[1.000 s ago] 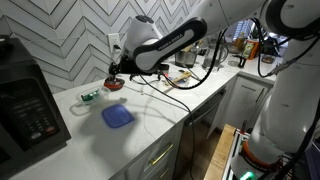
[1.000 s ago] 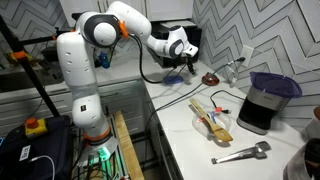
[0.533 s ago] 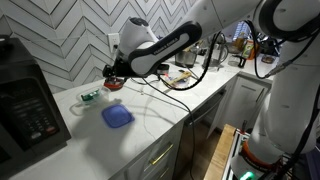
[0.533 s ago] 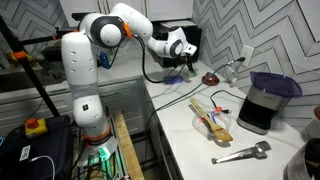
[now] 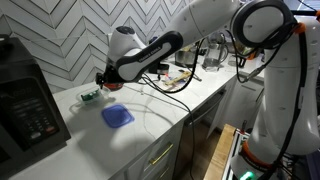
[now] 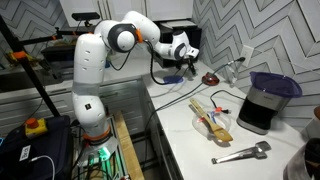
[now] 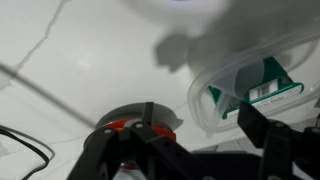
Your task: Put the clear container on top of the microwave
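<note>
The clear container (image 5: 90, 96), a shallow transparent tub with green inside, sits on the white counter between the black microwave (image 5: 25, 100) and the arm. In the wrist view the clear container (image 7: 250, 85) fills the upper right. My gripper (image 5: 103, 80) is open and empty, low over the counter just beside the tub. In the wrist view my gripper (image 7: 205, 135) has one finger over the small red dish (image 7: 130, 130) and the other at the tub's near edge. My gripper (image 6: 185, 62) also shows at the far end of the counter.
A flat blue lid (image 5: 117, 116) lies on the counter in front of the tub. A cable (image 7: 25, 150) runs beside the red dish. Further along are a glass dish with utensils (image 6: 212, 120), tongs (image 6: 240, 153) and a dark jug appliance (image 6: 265, 100).
The arm has shifted a little along the counter toward the microwave, bringing my open gripper lower, still over the red dish next to the clear container. The container has not moved.
</note>
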Robot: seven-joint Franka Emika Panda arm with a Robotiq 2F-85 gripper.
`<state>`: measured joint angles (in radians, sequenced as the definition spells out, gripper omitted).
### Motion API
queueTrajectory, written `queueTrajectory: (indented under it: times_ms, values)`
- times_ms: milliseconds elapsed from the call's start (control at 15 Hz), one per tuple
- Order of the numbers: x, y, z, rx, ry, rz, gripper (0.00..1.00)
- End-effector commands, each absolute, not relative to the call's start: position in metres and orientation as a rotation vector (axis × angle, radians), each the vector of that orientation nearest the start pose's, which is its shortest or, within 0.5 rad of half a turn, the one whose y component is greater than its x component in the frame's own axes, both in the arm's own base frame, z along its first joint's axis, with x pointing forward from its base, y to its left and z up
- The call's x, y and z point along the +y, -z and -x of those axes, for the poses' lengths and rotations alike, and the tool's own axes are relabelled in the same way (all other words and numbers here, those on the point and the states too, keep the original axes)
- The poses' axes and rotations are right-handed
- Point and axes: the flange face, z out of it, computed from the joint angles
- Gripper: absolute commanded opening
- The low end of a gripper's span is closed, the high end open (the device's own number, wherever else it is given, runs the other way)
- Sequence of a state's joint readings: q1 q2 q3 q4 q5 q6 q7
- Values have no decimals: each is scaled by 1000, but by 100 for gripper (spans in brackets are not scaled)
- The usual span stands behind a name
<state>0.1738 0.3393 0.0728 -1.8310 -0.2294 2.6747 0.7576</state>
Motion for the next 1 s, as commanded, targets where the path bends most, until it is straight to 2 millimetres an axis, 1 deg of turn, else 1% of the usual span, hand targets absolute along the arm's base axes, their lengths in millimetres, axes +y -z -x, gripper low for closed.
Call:
queueTrajectory:
  times_ms: [0,267,333,467,600,667,733,867,933]
  values:
    - [167,-389,-668,503,683,2911,53]
    - [163,-381,-673,516,624,2903,23]
    - [163,-381,-674,516,613,2895,15]
    - [164,-388,-672,522,605,2868,1]
    - [163,-400,-669,546,598,2829,0]
    - [163,-410,-664,554,599,2803,3]
    - [163,-423,-659,562,612,2771,3]
    - [155,-470,-637,582,692,2695,3]
    - [148,-490,-632,600,725,2683,3]
